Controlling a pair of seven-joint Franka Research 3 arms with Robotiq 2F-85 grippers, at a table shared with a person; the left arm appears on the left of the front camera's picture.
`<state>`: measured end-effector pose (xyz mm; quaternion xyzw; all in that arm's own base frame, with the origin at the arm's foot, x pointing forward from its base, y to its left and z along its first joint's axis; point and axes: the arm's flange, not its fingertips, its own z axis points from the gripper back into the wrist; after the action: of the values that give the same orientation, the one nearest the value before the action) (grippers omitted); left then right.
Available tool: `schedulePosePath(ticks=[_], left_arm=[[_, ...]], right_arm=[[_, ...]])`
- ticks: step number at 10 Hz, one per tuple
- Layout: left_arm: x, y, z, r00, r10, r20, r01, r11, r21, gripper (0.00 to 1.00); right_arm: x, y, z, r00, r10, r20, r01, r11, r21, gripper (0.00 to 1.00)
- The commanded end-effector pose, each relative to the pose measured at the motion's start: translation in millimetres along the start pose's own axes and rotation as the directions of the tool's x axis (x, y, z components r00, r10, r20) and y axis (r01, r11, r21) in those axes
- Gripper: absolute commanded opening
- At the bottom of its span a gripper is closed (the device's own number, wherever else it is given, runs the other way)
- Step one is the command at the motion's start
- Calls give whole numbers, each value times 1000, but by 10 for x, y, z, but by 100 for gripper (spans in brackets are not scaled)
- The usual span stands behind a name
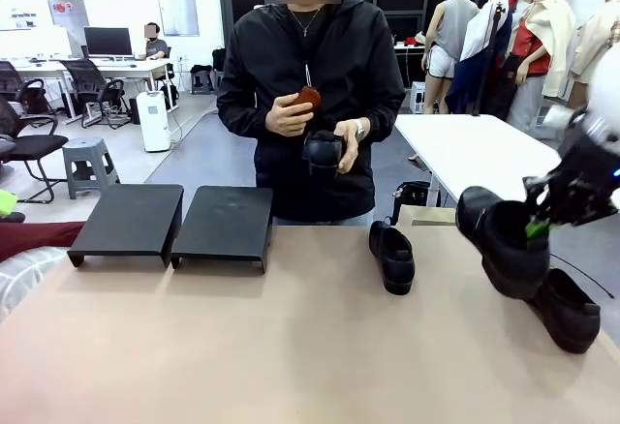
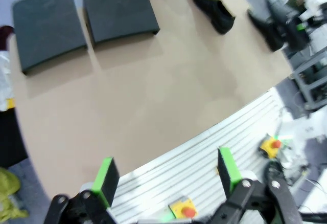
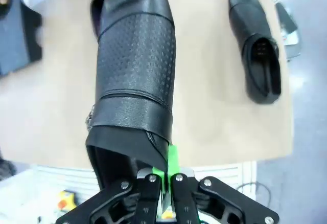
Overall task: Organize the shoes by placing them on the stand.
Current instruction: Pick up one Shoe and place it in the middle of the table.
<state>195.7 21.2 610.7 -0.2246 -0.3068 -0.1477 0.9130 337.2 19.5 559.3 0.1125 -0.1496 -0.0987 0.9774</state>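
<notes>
1. The table [image 1: 291, 347] first: plenty of bare top in front of me, and none of the job is finished.
2. The stand [image 1: 129, 219] sits at the far left of the table, its 2 platforms side by side. Both are bare, so that's 0 of 4 shoes placed.
3. Across from me, the person [image 1: 310, 66] has 1 shoe [image 1: 323, 148] in a hand, with a small reddish thing [image 1: 309, 97] in the other. I judge that shoe isn't mine to move yet.
4. Here's the lifted shoe [image 1: 504, 240]: it's up off the table at my right side, hanging tilted and well apart from the stand.
5. Just beneath it, the edge shoe [image 1: 567, 310] lies at the table's right edge, waiting.
6. The middle shoe [image 1: 392, 257] lies near the table's centre, right of the stand, also waiting.
7. My right gripper [image 3: 166, 178] is pinching the lifted shoe's collar, pads pressed tight on the leather rim.
8. My left gripper [image 2: 167, 173] hovers over the near edge, fingers spread wide with nothing between them.
9. What's left: carry this one across to a platform, then the other 3.
</notes>
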Motion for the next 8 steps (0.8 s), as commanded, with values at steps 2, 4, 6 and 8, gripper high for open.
schedulePosePath(ticks=[2, 4, 6, 8], left_arm=[[3, 17, 13, 1000, -11, 4, 11, 1000, -21, 100], [3, 17, 13, 1000, -11, 4, 11, 1000, -21, 100], [3, 17, 13, 1000, -11, 4, 11, 1000, -21, 100], [3, 17, 13, 1000, -11, 4, 11, 1000, -21, 100]], right_arm=[[-393, -75, 313, 983, -102, 150, 95, 994, 48, 0], [-425, -314, 407, 937, -222, 271, 209, 975, 75, 0], [-446, -68, 494, 987, -86, 136, 81, 996, 43, 0], [-446, 113, 338, 978, 25, 207, -36, 998, 49, 0]])
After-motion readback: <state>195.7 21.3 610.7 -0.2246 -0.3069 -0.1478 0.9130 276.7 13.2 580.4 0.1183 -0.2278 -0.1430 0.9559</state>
